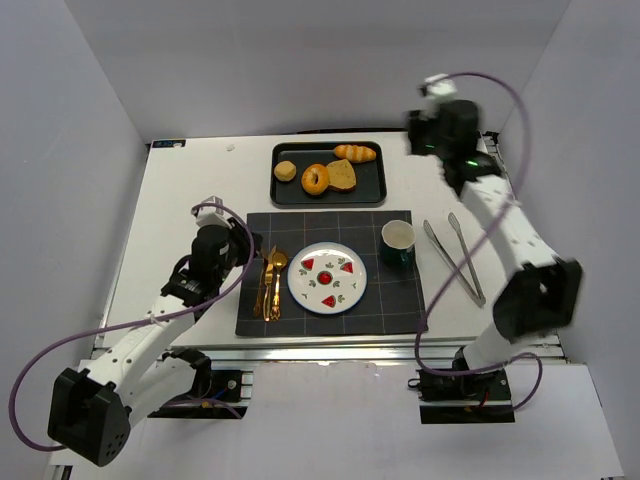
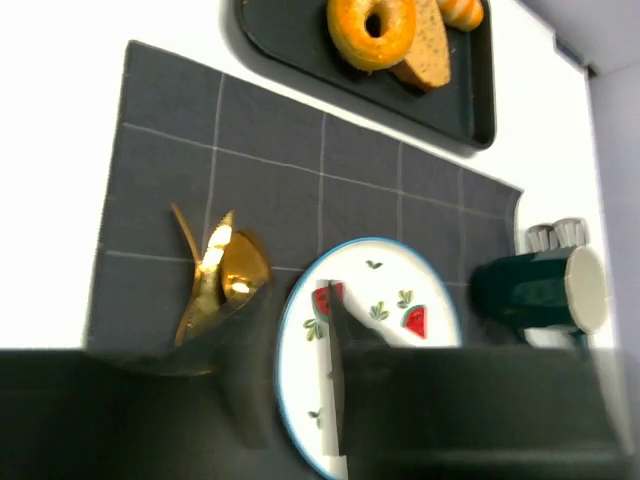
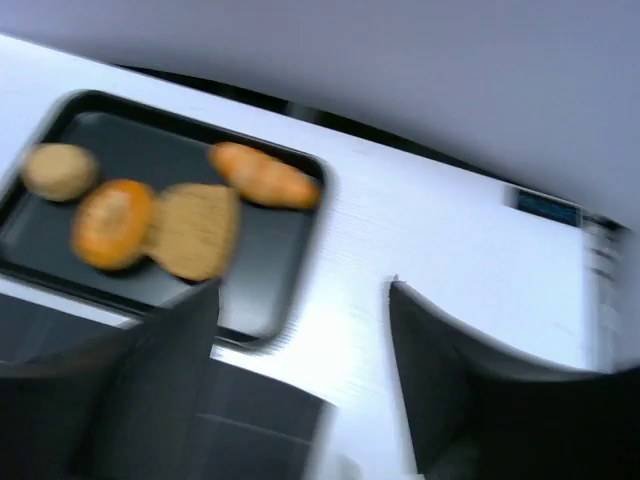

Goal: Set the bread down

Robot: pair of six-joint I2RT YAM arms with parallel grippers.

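A black tray [image 1: 370, 188] at the back holds a round bun [image 1: 286, 171], a bagel [image 1: 315, 180], a brown bread slice [image 1: 343, 175] and a long roll [image 1: 356, 153]. A white plate with watermelon prints [image 1: 327, 277] lies empty on a dark placemat [image 1: 400, 300]. My right gripper [image 1: 418, 135] hangs high to the right of the tray, open and empty. Its blurred wrist view shows the tray [image 3: 280, 290] and the slice [image 3: 195, 232] ahead on the left. My left gripper [image 1: 250, 245] hovers low at the plate's left, slightly open and empty, with the plate [image 2: 400, 290] beyond its fingers [image 2: 350, 400].
A green mug [image 1: 398, 243] stands on the placemat's right corner. Metal tongs [image 1: 455, 258] lie on the table right of it. Gold cutlery [image 1: 270, 285] lies left of the plate, under the left gripper. White walls enclose the table.
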